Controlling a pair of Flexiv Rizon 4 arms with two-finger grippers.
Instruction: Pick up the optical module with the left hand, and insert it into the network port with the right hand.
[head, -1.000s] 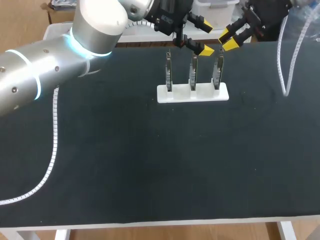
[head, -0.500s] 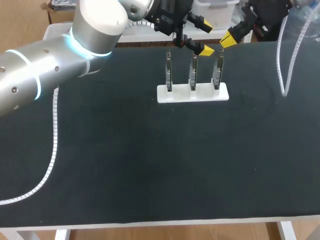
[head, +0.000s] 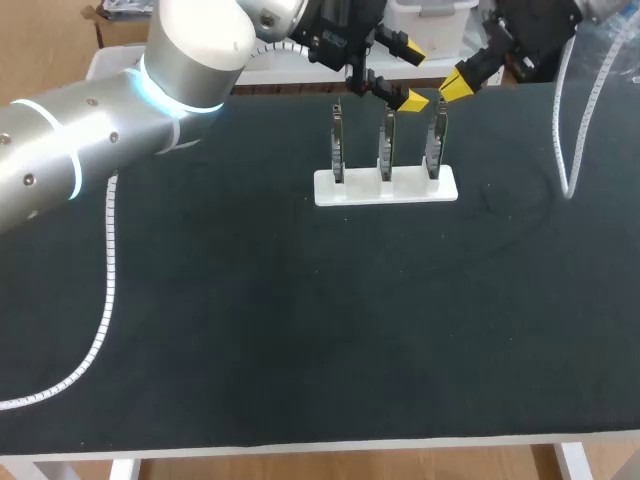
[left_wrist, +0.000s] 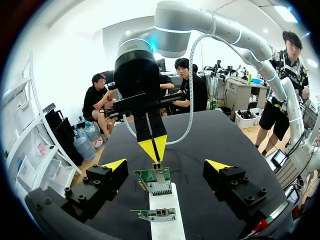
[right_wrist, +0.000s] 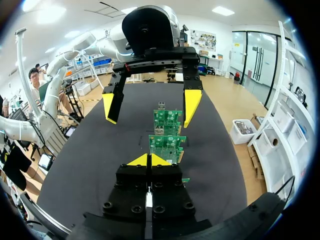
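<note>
My left gripper (head: 412, 76) hangs spread wide over the row of three upright circuit boards (head: 385, 150) in the white holder (head: 386, 187); my right gripper (head: 455, 86) is clenched, yellow tips pressed together, just above the end board (head: 436, 148); its tips seem to touch the network port (left_wrist: 156, 165) on that board's top edge; the optical module I cannot pick out in any view.

Left gripper (left_wrist: 166, 167): fingers spread wide, nothing held. Between them, a white holder (left_wrist: 165, 230) on the black table (left_wrist: 215, 137) carries the near circuit board (left_wrist: 159, 215) and the far circuit board (left_wrist: 156, 181), both upright. Right gripper (left_wrist: 153, 148): yellow tips pressed together, just above the far circuit board.
</note>
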